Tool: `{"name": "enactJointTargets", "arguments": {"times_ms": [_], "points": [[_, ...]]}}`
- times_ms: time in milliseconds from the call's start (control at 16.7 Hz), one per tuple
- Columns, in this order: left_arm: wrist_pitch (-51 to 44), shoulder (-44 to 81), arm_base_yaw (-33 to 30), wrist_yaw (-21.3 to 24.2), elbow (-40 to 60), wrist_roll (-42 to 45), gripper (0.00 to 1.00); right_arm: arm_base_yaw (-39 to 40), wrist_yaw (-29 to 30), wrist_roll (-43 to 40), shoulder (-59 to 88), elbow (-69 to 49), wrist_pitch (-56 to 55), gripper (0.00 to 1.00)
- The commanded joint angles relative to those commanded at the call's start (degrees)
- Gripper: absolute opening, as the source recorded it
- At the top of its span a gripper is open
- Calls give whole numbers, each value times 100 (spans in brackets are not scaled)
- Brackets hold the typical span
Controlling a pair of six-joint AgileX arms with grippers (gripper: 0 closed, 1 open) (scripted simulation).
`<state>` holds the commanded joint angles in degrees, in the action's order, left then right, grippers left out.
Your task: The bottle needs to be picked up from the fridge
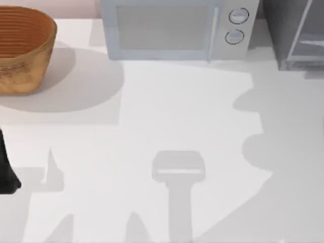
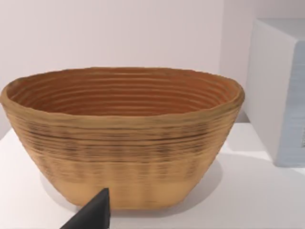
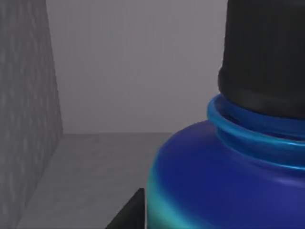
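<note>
The bottle (image 3: 228,181) looms very close in the right wrist view, with a deep blue body, a cyan band and a black screw cap (image 3: 267,57). It stands upright inside the fridge (image 3: 28,119), on the grey floor between the speckled dark walls. A black part of my right gripper (image 3: 127,212) sits right beside the bottle's body. In the top view the fridge (image 1: 293,35) stands at the table's back right corner, its silvery-framed door swung outward. My left arm (image 1: 6,172) is parked at the table's left edge.
A woven brown basket (image 1: 23,48) stands at the back left, and the left wrist view faces this basket (image 2: 124,143). The pale microwave (image 1: 172,30) with two round knobs sits at the back middle, between basket and fridge. White table (image 1: 167,111) stretches across the front.
</note>
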<state>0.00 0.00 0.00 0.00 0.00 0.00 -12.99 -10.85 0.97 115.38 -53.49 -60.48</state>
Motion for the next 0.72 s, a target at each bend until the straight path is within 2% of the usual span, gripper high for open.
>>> {"name": "enactJointTargets", "arguments": {"times_ms": [240, 720], "points": [[0, 0, 0, 0, 0, 0, 100, -96, -117, 6, -580, 917, -396, 0], [0, 0, 0, 0, 0, 0, 100, -65, -119, 8, -788, 1065, -364, 0]]}}
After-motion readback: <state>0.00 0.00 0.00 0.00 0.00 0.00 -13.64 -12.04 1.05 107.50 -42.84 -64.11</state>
